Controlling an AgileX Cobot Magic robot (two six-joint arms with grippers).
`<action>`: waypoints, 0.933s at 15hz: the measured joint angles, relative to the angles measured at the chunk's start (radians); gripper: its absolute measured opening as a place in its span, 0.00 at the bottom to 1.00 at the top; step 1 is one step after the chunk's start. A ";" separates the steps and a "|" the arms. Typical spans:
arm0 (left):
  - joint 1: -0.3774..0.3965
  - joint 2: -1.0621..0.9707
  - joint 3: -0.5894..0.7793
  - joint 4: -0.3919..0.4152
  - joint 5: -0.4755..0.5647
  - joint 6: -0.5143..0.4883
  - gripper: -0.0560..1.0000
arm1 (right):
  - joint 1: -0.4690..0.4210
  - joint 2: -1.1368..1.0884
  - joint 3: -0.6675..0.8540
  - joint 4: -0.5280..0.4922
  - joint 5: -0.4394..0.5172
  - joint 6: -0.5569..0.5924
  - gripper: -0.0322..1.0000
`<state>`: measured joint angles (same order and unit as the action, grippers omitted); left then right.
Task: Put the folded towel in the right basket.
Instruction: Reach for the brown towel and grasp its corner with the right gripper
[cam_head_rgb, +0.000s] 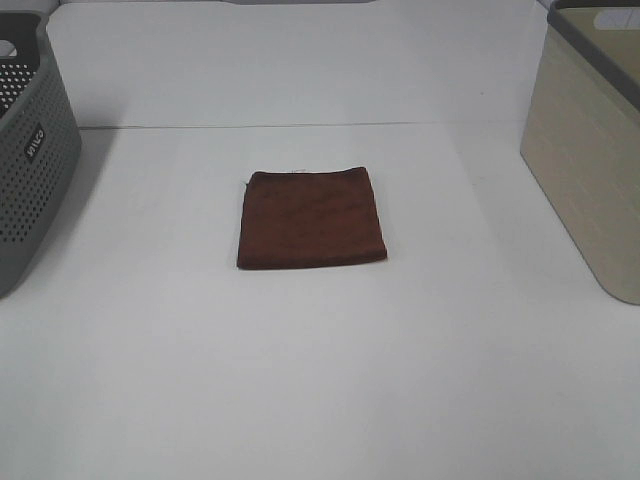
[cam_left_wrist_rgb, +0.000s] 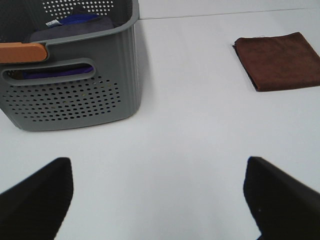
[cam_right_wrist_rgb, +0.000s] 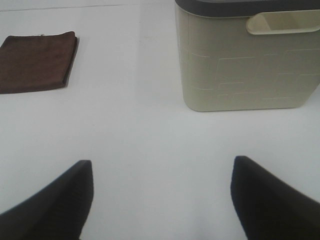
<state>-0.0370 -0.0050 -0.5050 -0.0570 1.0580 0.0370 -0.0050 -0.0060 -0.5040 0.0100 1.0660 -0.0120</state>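
The folded towel (cam_head_rgb: 311, 218) lies flat on the white table (cam_head_rgb: 320, 400), about midway between the two baskets and touching neither. It is a dark reddish-brown, roughly square cloth with its edges fairly tidy, though the near edge runs a little askew to the table. Off to the right stands the right basket (cam_head_rgb: 590, 150), a beige solid-walled bin with a dark grey rim and rounded corners, and well apart from the towel. From the right wrist view I can make out a slotted handle cut near its rim, but not what is inside. On the opposite side sits the grey perforated basket (cam_head_rgb: 30, 170), with a small label (cam_head_rgb: 33, 139) on its wall. The left wrist view shows some purple cloth (cam_left_wrist_rgb: 75, 22) lying in it and an orange piece (cam_left_wrist_rgb: 22, 51) at its rim (I can't tell what that piece is). The left gripper (cam_left_wrist_rgb: 157, 200) hangs over bare table with its two dark fingers (cam_left_wrist_rgb: 40, 195) spread wide apart and nothing between them. The grey basket is close ahead of it and the towel further off to one side. The right gripper (cam_right_wrist_rgb: 162, 200) is much the same, jaws parted, empty and above bare table, with the beige bin ahead on one side and the towel off on the other. Neither arm shows in the high view, so both are well back from the towel.
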 joint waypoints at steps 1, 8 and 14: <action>0.000 0.000 0.000 0.000 0.000 0.000 0.88 | 0.000 0.000 0.000 0.000 0.000 0.000 0.73; 0.000 0.000 0.000 0.000 0.000 0.000 0.88 | 0.000 0.000 0.000 0.000 0.000 0.000 0.73; 0.000 0.000 0.000 0.000 0.000 0.000 0.88 | 0.000 0.000 0.000 0.000 0.000 0.000 0.73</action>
<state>-0.0370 -0.0050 -0.5050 -0.0570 1.0580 0.0370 -0.0050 -0.0060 -0.5040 0.0100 1.0660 -0.0120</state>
